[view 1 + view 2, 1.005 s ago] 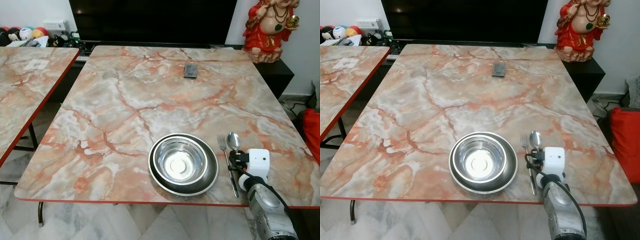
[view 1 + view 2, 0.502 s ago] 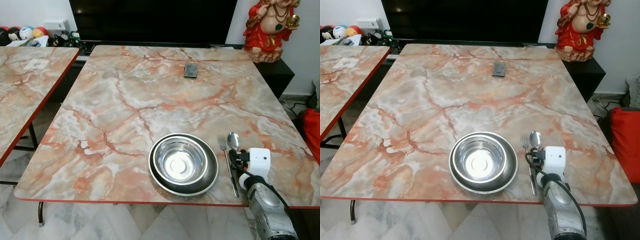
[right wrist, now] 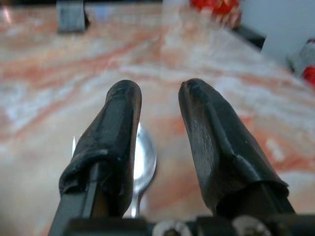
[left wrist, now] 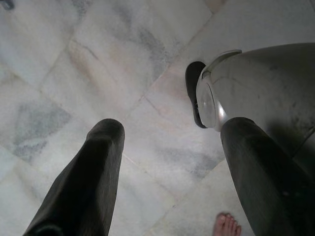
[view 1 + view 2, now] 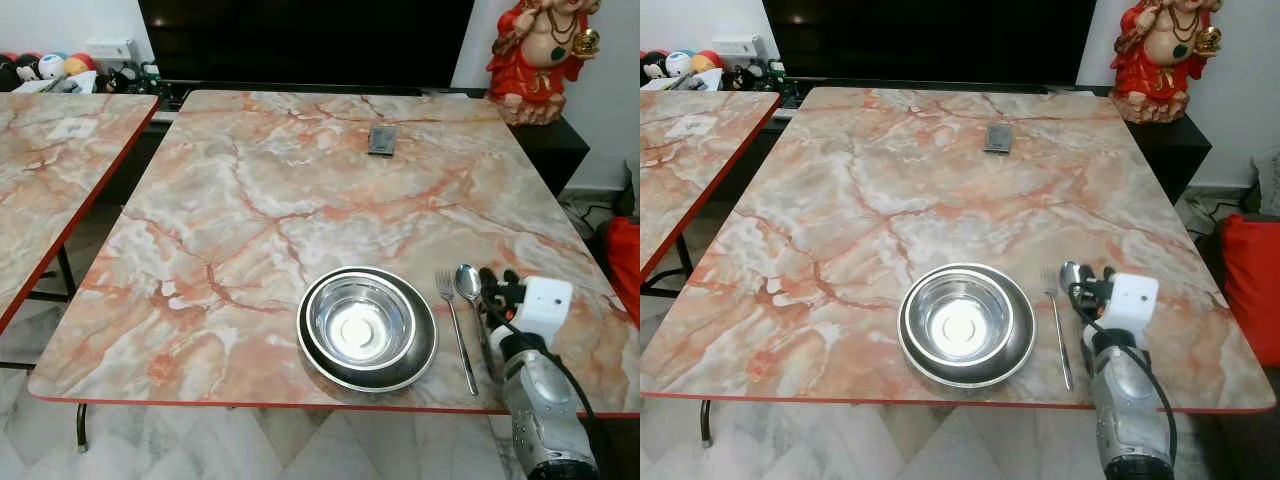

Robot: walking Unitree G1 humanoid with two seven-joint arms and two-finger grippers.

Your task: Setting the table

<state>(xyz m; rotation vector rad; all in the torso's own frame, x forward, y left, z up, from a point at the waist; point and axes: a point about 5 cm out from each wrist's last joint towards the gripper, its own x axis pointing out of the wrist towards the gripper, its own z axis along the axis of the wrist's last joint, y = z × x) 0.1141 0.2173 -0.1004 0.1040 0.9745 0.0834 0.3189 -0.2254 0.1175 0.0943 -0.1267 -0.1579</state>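
Right wrist view: right tool (image 3: pixel 160 123), its rubbery black fingers parted, hovers just above a shiny spoon (image 5: pixel 467 283) on the marbled table (image 5: pixel 250 190). Fork (image 5: pixel 455 325) lies beside it, then nested steel bowls (image 5: pixel 366 326).

Left tool (image 4: pixel 167 162) hangs released over the tiled floor (image 4: pixel 74 64).

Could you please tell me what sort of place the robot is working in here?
Most likely a living or dining room in a home: a marble-pattern dining table set with a steel bowl, fork and spoon, a large dark screen behind it, and a red figurine on a side cabinet.
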